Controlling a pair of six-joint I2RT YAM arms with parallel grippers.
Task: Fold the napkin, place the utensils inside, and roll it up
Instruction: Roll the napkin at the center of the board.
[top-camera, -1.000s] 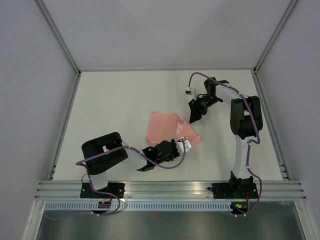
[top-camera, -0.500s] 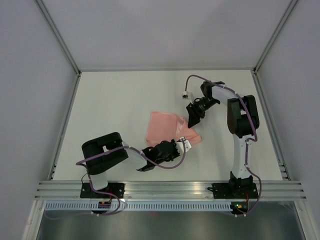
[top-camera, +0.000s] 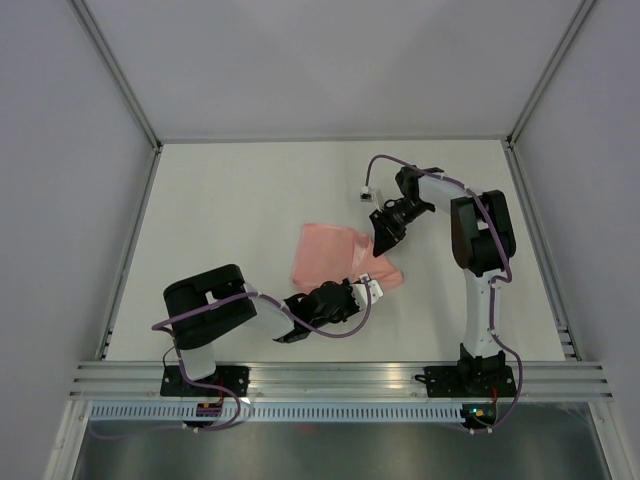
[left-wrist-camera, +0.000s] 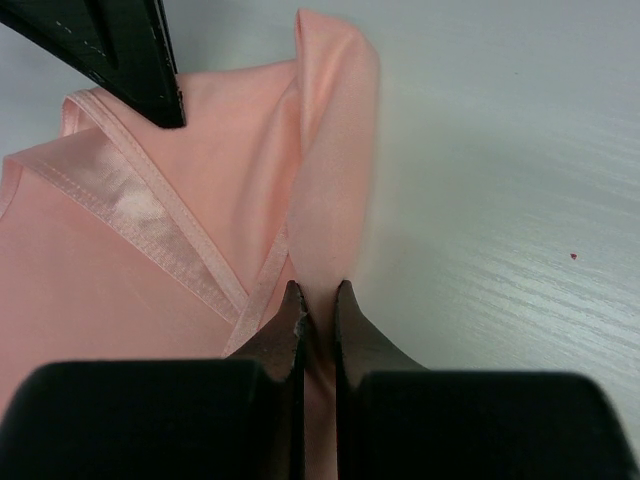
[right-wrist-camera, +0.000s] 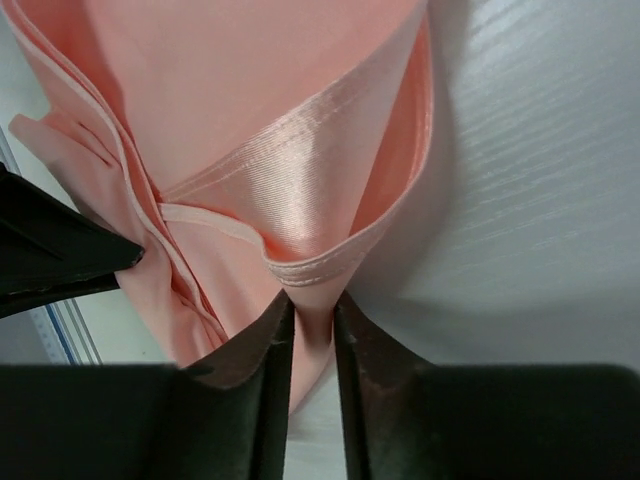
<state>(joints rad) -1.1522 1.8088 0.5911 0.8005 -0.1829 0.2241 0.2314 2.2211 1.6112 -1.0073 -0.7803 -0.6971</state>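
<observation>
Napkin (top-camera: 335, 255): pale salmon pink, plain, no print. Its hem band (left-wrist-camera: 140, 205) is a glossier, lighter pink with a fine stitch line along it. Surface (top-camera: 230, 210): off-white with faint grey grain-like streaks and one tiny red speck (left-wrist-camera: 573, 256). Jaws: black. Left arm (top-camera: 215, 305) and right arm (top-camera: 480, 260): black and white sections. Cables (top-camera: 355, 325): purple. Walls (top-camera: 60, 150): pale grey. Front rail (top-camera: 340, 378): silver.

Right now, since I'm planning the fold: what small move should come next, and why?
Probably closing the right gripper the rest of the way, so both can start carrying that side over. The right gripper is still closing on a hemmed corner of the napkin, and the left gripper is clamped on a fold at its edge; the rest lies on the table.
</observation>
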